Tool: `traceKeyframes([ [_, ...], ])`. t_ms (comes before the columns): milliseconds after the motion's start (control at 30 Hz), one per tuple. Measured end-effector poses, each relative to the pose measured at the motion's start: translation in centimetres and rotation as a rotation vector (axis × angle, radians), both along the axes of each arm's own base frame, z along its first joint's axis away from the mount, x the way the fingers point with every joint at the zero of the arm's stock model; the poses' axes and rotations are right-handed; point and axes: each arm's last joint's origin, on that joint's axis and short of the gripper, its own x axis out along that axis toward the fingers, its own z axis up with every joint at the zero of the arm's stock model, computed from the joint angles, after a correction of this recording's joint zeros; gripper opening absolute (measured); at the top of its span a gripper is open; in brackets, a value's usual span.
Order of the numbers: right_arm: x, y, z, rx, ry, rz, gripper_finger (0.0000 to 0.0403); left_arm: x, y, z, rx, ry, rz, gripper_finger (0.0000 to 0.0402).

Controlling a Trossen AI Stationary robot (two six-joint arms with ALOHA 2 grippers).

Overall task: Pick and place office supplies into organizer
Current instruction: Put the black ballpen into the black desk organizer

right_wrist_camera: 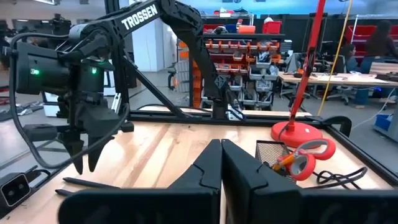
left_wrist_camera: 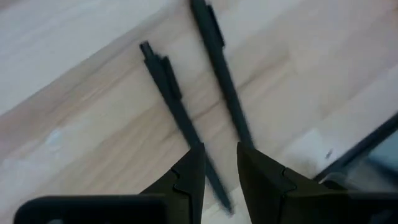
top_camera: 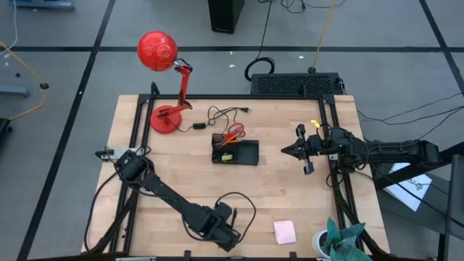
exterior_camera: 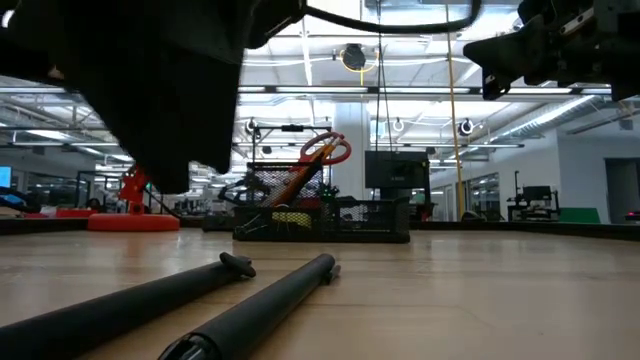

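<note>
Two black pens (left_wrist_camera: 168,87) (left_wrist_camera: 217,62) lie side by side on the wooden table near its front edge; the low view shows them close up (exterior_camera: 250,310). My left gripper (left_wrist_camera: 221,168) hangs just above them, pointing steeply down, open a little, one pen running below the gap; the right wrist view (right_wrist_camera: 85,163) shows its tips clear of the pens (right_wrist_camera: 87,183). The black organizer (top_camera: 246,152) stands mid-table with red-handled scissors (top_camera: 233,133) upright in it and a yellow-green block (top_camera: 226,156). A pink sticky pad (top_camera: 284,232) lies front right. My right gripper (top_camera: 284,150) waits shut, right of the organizer.
A red desk lamp (top_camera: 158,52) stands at the back left on its round base (top_camera: 165,119), with a black cable (top_camera: 217,114) beside it. A white cup with teal leaves (top_camera: 337,243) sits at the front right corner. Bare wood lies between pens and organizer.
</note>
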Motion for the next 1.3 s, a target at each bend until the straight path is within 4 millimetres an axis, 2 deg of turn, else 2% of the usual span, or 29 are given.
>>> traceKeyframes([
  [100, 0.0, 0.0, 0.0, 0.005, 0.001, 0.002, 0.0000, 0.1, 0.1, -0.2, 0.015, 0.008, -0.141, 0.0097],
  [267, 0.0, 0.0, 0.0, 0.015, 0.000, 0.006, 0.0000, 0.6, 0.7, -0.3, 0.023, 0.009, -0.212, 0.0097],
  [500, 0.0, 0.0, 0.0, 0.025, 0.002, 0.008, 0.0000, 1.1, 1.1, -0.2, 0.004, -0.008, -0.236, 0.0097],
  [633, 0.0, 0.1, 0.0, 0.030, 0.003, 0.035, 0.0000, 1.3, 1.5, -0.2, -0.003, -0.007, -0.145, 0.0106],
  [767, 0.0, 0.2, 0.0, 0.029, 0.003, 0.057, 0.0000, 1.4, 1.6, -0.2, -0.017, 0.002, -0.108, 0.0149],
  [967, 0.0, 0.2, 0.0, 0.029, 0.003, 0.057, 0.0000, 1.2, 2.4, -0.4, -0.013, 0.061, -0.081, 0.0251],
  [1067, 0.0, 0.2, 0.1, 0.025, -0.006, 0.057, 0.0000, 1.2, 3.0, -0.9, -0.017, 0.092, -0.043, 0.0288],
  [1167, 0.0, 0.2, 0.2, 0.021, -0.009, 0.057, 0.0000, 1.0, 3.3, -1.5, -0.023, 0.121, -0.025, 0.0306],
  [1300, 0.0, 0.2, 0.2, 0.019, -0.010, 0.057, 0.0000, 0.7, 3.5, -2.7, -0.036, 0.130, -0.021, 0.0307],
])
